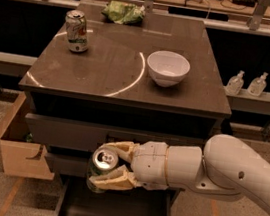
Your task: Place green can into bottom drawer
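My gripper (109,164) is shut on the green can (98,170), a dark green can with a silver top. It holds the can upright in front of the cabinet's drawer fronts, above the near left part of the bottom drawer (114,213). That drawer stands pulled out, a dark grey tray at the bottom of the view. My white arm (226,172) reaches in from the right.
On the cabinet top (125,68) stand a paler silver-white can (77,30), a white bowl (167,68) and a green chip bag (123,12). A cardboard box (17,148) sits on the floor at the left. Two bottles (247,82) stand on a shelf at the right.
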Available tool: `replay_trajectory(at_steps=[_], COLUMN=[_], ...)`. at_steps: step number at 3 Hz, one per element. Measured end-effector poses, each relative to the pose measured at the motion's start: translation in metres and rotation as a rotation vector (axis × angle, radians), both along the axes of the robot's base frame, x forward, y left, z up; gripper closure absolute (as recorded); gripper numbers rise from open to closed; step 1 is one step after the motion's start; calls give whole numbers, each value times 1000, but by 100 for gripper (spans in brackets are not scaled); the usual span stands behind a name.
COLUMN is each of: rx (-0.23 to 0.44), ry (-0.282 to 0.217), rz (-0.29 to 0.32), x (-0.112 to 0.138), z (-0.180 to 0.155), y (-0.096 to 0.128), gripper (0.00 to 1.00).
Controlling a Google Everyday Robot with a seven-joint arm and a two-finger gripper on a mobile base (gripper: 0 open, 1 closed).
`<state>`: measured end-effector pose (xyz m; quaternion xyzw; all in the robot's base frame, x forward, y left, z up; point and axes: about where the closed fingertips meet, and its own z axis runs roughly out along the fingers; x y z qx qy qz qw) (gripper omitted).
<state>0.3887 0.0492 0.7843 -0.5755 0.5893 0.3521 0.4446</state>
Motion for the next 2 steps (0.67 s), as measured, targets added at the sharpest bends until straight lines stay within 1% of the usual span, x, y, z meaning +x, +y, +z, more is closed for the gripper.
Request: replay_trajectory(at_steps=[1, 2], rx=[-43, -63], ry=[-13, -46], rz=[3, 42], x=[4, 9], z=[-31, -61], y=[-8, -21], gripper=[100, 100])
